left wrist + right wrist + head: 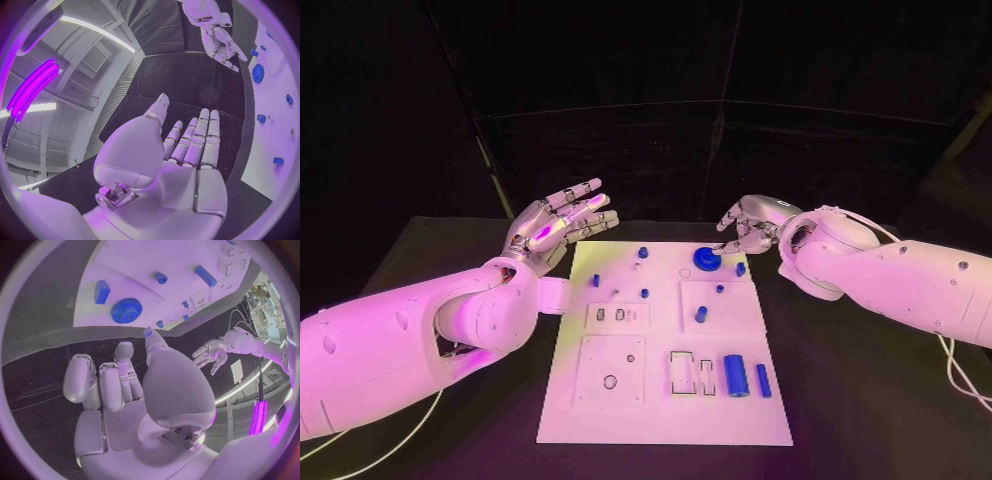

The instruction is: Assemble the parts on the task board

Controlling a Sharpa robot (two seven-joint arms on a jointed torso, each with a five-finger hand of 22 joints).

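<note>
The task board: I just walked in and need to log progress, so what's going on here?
Neither hand holds anything. The left hand hovers open, fingers spread, beside the far left corner of the task board. The right hand hangs at the far right corner, fingers curled, close to the blue gear that lies on the board. Two blue cylinders lie near the front right, and small blue pegs stand farther back.

White task board (661,405) flat on table — blue parts (736,375) scattered across it.

Matt white task board (661,400), glossy blue gear (708,259)
</note>
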